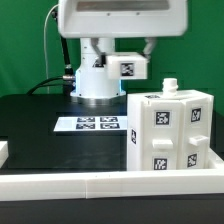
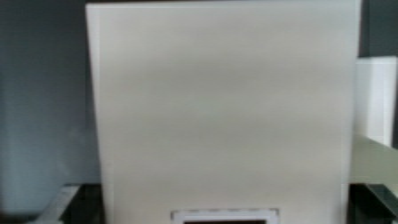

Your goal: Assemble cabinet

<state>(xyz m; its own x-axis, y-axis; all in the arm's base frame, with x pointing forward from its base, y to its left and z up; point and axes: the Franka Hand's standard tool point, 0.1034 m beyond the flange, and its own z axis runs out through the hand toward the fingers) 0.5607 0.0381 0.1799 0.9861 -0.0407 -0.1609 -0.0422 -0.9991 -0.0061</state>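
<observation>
The cabinet (image 1: pixel 171 131), a large white box with black-and-white marker tags, stands upright on the table at the exterior view's right. My gripper (image 1: pixel 124 52) hangs high above the table in front of the arm's base, to the left of the cabinet and apart from it. It is shut on a smaller white tagged panel (image 1: pixel 131 67). In the wrist view this panel (image 2: pixel 222 100) fills most of the picture, and the edge of a tag shows low on it. The dark fingers (image 2: pixel 61 203) flank it at both sides.
The marker board (image 1: pixel 94 123) lies flat on the dark table in front of the arm's base (image 1: pixel 96 85). A low white rim (image 1: pixel 90 185) runs along the table's front edge. A small white piece (image 1: pixel 4 152) sits at the exterior view's left edge.
</observation>
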